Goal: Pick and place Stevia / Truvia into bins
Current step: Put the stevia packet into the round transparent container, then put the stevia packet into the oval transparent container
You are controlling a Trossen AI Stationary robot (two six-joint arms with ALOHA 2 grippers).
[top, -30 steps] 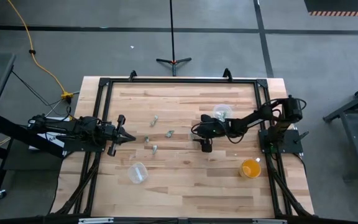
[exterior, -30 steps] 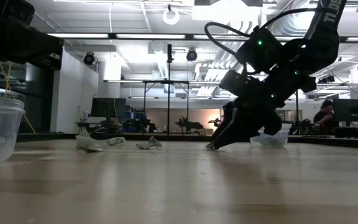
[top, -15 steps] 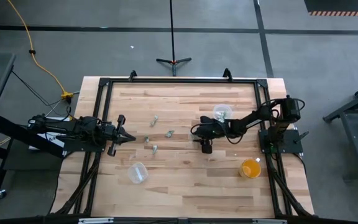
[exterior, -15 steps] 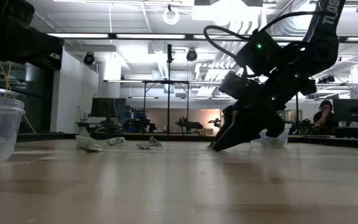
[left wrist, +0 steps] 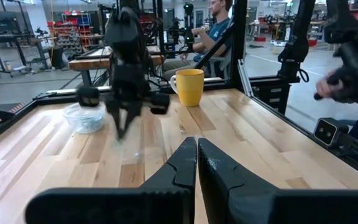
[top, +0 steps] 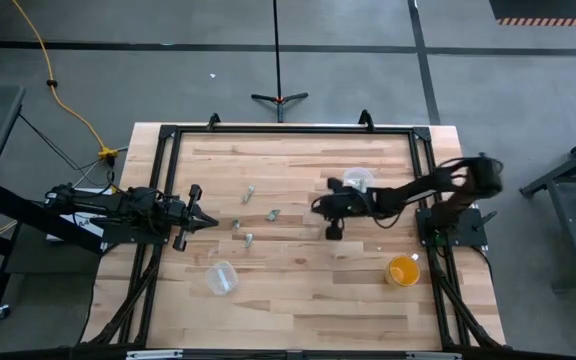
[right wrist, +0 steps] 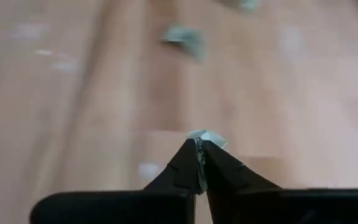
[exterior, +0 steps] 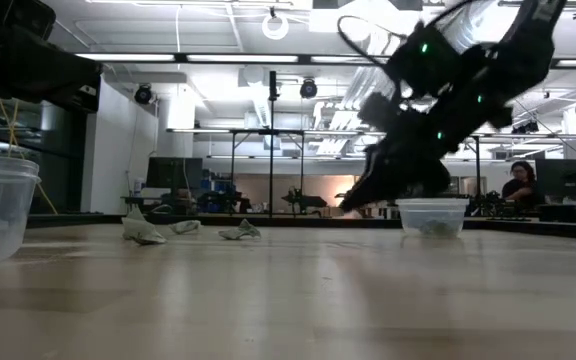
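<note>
My right gripper (top: 317, 206) hangs a little above the table's middle, shut on a pale sweetener packet (right wrist: 205, 137). It shows raised in the low view (exterior: 353, 205). Several more packets lie flat on the table to its left (top: 249, 192) (top: 273, 214) (top: 236, 226). One clear cup (top: 358, 181) with packets inside stands just beyond the right gripper. The other clear cup (top: 221, 277) stands at the near left. My left gripper (top: 200, 219) is slightly open and empty at the table's left edge. My right gripper pinches the packet between its two fingertips (right wrist: 191, 158). Only a small pale corner (right wrist: 207, 135) shows past the tips. The fingers slant downward toward the table's left. The packet is lifted clear of the table.
An orange cup (top: 404, 270) stands near the table's right edge. A black frame (top: 288, 131) runs round the table. A person (left wrist: 219, 28) sits beyond the table's right side. Bare wood lies across the near half.
My right gripper has risen from the tabletop, having shut on the packet, and has rolled about its wrist. The packet is now lifted clear of the wood.
</note>
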